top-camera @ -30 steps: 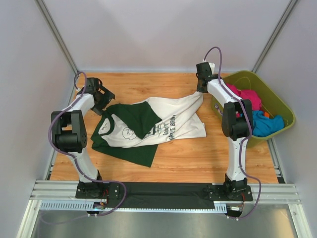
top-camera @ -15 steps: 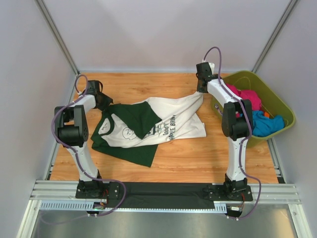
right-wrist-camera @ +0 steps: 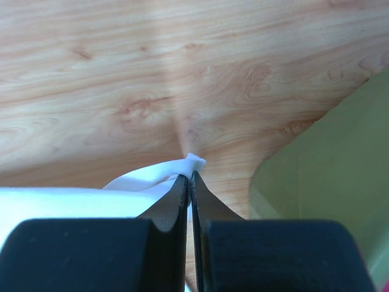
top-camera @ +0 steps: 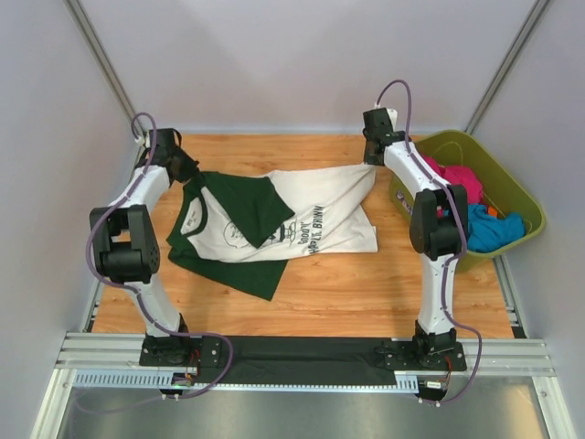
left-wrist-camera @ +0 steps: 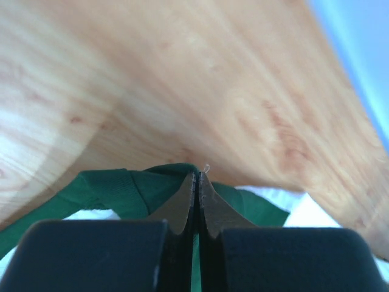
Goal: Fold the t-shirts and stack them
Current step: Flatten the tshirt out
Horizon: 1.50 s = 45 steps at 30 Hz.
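A white t-shirt (top-camera: 311, 215) with dark green sleeves and collar lies crumpled across the middle of the wooden table, printed side up. My left gripper (top-camera: 188, 174) is shut on the t-shirt's green edge (left-wrist-camera: 164, 182) at the far left, the cloth pinched between its fingertips (left-wrist-camera: 196, 177). Over by the bin, my right gripper (top-camera: 370, 165) is shut on the white corner (right-wrist-camera: 193, 163) of the same t-shirt at its far right. The cloth stretches between the two grips. More t-shirts, pink (top-camera: 457, 178) and blue (top-camera: 494, 229), sit in the bin.
An olive green bin (top-camera: 523, 197) stands at the right edge of the table, close to my right arm; its wall (right-wrist-camera: 328, 182) fills the right side of the right wrist view. The enclosure's walls stand close behind and to both sides.
My left gripper closed on the green edge of the t-shirt and drew it up and back. The shirt's upper edge now stretches straighter between the two grippers.
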### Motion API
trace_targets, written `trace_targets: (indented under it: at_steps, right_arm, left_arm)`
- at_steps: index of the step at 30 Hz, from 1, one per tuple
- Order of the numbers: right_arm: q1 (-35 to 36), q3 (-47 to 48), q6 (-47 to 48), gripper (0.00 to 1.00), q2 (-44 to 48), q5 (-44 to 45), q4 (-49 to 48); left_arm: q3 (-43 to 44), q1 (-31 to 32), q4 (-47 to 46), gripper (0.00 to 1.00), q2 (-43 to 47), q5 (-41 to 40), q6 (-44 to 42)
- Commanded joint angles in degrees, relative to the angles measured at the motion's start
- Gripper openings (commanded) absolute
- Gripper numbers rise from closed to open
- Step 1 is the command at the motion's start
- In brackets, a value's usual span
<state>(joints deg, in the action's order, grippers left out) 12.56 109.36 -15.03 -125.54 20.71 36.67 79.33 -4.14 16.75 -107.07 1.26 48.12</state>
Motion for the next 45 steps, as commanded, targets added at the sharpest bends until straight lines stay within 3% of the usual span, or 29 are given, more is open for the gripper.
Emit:
trace_targets:
  at_steps: [1, 6, 11, 15, 26, 34, 39, 45]
  right_arm:
    - [-0.25, 5.42, 0.0, 0.0, 8.18, -1.37, -1.07]
    - [-0.25, 6.65, -0.44, 0.0, 15.22, -2.69, -3.26]
    - [-0.25, 6.83, 1.4, 0.0, 23.83, -1.9, -5.72]
    - [-0.25, 7.1, 2.63, 0.0, 30.68, -0.06, -5.99]
    - [-0.25, -3.18, 6.15, 0.0, 46.52, 5.57, -13.72]
    - [-0.34, -8.54, 5.97, 0.0, 50.91, 6.18, -14.43]
    - [-0.34, -13.73, 6.76, 0.0, 53.55, 6.62, -19.69]
    - [-0.25, -12.68, 7.03, 0.0, 53.03, 5.48, -18.56]
  left_arm:
    - [4.43, -0.08, -6.38, 0.0, 10.72, -1.17, -12.24]
    - [3.65, -0.08, -8.84, 0.0, 22.58, -1.17, -24.55]
    - [3.37, -0.16, -7.19, 0.0, 33.39, -7.22, -29.04]
    - [9.24, -0.43, -2.52, 0.0, 36.75, -9.52, -30.27]
    - [22.17, -2.62, 11.8, 0.0, 41.32, -9.17, -25.36]
    - [21.39, -2.98, 15.67, 0.0, 43.17, -6.09, -23.95]
    - [22.36, -3.59, 17.52, 0.0, 42.56, -3.37, -22.28]
    - [22.8, -4.03, 19.28, 0.0, 40.89, 0.76, -17.89]
